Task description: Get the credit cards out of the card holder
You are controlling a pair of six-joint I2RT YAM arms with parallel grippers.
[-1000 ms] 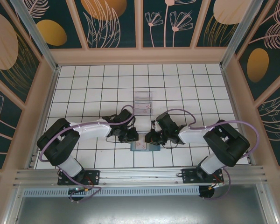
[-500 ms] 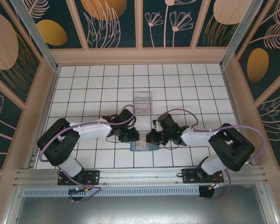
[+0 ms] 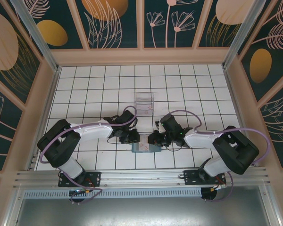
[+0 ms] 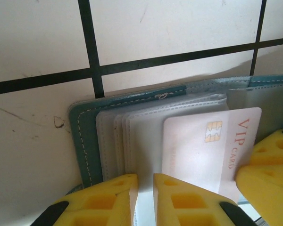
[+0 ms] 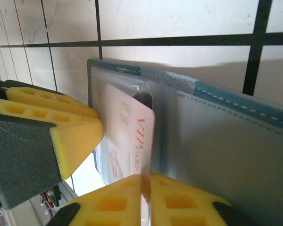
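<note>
The card holder (image 3: 146, 148) is a slate-blue wallet lying open on the tiles between my two grippers. Its stitched blue edge (image 4: 82, 136) frames several clear sleeves. A whitish credit card (image 4: 193, 150) with a gold chip and "VIP CARD" lettering sticks partly out of a sleeve. My right gripper (image 5: 146, 178) is slightly open at that card's (image 5: 127, 136) edge, by the holder's blue rim (image 5: 245, 101). My left gripper (image 4: 145, 178) is nearly shut, with a clear sleeve leaf of the holder between its yellow fingertips. From above, the left gripper (image 3: 133, 138) and right gripper (image 3: 153, 139) face each other over the holder.
A clear plastic box (image 3: 145, 101) stands about two tiles beyond the holder. White tiled floor spreads on all sides, bounded by the wooden frame walls (image 3: 141, 56). The metal rail (image 3: 141, 178) with the arm bases runs along the near edge.
The right arm's elbow has swung a little to the right while its gripper stayed at the holder. The left arm has barely moved.
</note>
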